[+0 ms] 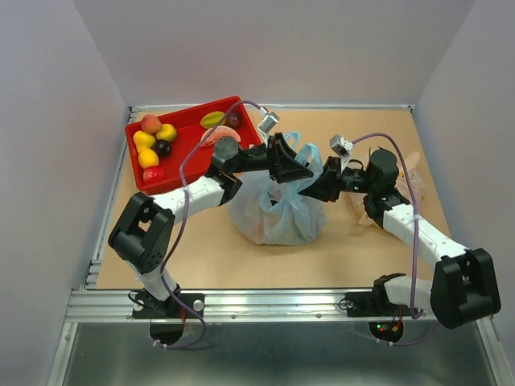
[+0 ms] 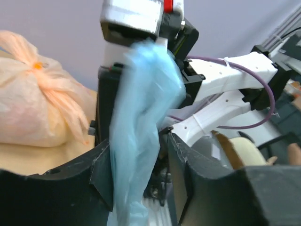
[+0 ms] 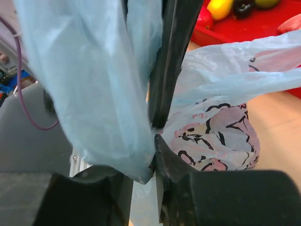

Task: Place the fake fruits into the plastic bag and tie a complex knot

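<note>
The light-blue plastic bag (image 1: 278, 213) with dark floral print stands mid-table, its body bulging (image 3: 211, 132). My left gripper (image 1: 302, 173) is over its top; its jaws (image 2: 139, 165) stand apart with a blue handle strip (image 2: 141, 108) hanging between them, against the left finger. My right gripper (image 1: 314, 193) is just right of it, shut (image 3: 154, 155) on blue handle film (image 3: 94, 84). No knot shows. Several fake fruits lie in the red tray (image 1: 181, 111): peach (image 1: 150, 123), banana (image 1: 146, 149), plum (image 1: 162, 147), starfruit (image 1: 212, 119), melon slice (image 1: 214, 135).
A pale orange-beige bag (image 1: 412, 165) lies at the right behind my right arm; it also shows in the left wrist view (image 2: 33, 113). The red tray sits at the back left. Grey walls close in the table on three sides.
</note>
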You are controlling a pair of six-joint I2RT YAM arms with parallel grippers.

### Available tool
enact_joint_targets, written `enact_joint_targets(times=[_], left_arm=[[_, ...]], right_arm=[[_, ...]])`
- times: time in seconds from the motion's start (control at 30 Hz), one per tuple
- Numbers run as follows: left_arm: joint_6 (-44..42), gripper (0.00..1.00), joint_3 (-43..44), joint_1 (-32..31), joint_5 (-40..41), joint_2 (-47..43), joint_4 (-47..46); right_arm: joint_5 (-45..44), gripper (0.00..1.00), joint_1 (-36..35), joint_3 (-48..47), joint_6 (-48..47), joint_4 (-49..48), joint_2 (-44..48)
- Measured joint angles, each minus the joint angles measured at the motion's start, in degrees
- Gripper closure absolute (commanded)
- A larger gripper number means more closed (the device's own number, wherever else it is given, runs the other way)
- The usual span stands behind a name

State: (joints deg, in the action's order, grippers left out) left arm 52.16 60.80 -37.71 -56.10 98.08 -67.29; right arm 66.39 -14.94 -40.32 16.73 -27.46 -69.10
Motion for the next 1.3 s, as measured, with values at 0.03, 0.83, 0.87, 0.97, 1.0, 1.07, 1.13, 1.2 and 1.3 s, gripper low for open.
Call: enact_joint_targets(times=[0.03, 0.83, 0.87, 0.97, 1.0, 1.07, 1.13, 1.2, 1.3], left_arm=[[-3.3, 0.43, 0.1, 0.7, 0.3, -2.2, 3.0], [-41.3, 0.01, 0.5, 4.4, 31.5, -18.1, 51.2], [-41.9, 0.01, 0.6, 3.3, 32.6, -17.5, 52.0], [-44.5, 0.01, 1.1, 1.8, 32.0, -14.9, 53.7], [-45.2, 0.01, 1.1, 2.5, 30.5, -14.1, 53.9], [-45.4, 0.01, 1.1, 5.3, 25.9, -13.0, 52.9], [-45.3, 0.01, 1.4, 10.8, 17.8, -11.8, 50.9], [-45.4, 0.01, 3.3, 14.7, 10.5, -10.0, 49.8], [-47.1, 0.01, 7.3, 18.9, -1.2, -6.6, 48.9]], right_arm=[[0.2, 0.99, -0.2, 0.0, -0.1, 0.1, 0.1], [-9.0, 1.0, -0.5, -1.0, -6.1, 13.9, 2.8], [-8.9, 1.0, -0.5, -1.2, -6.3, 14.1, 2.8], [-8.7, 1.0, -0.5, -1.7, -7.1, 14.8, 2.8], [-8.5, 1.0, -0.5, -1.8, -7.4, 15.1, 2.9], [-7.9, 1.0, -0.5, -1.9, -8.1, 15.5, 3.3], [-6.8, 1.0, -0.5, -1.9, -9.2, 15.6, 3.8], [-5.6, 1.0, -0.5, -1.9, -10.7, 16.0, 4.3], [-3.8, 1.0, -0.5, -1.9, -14.0, 16.6, 5.1]])
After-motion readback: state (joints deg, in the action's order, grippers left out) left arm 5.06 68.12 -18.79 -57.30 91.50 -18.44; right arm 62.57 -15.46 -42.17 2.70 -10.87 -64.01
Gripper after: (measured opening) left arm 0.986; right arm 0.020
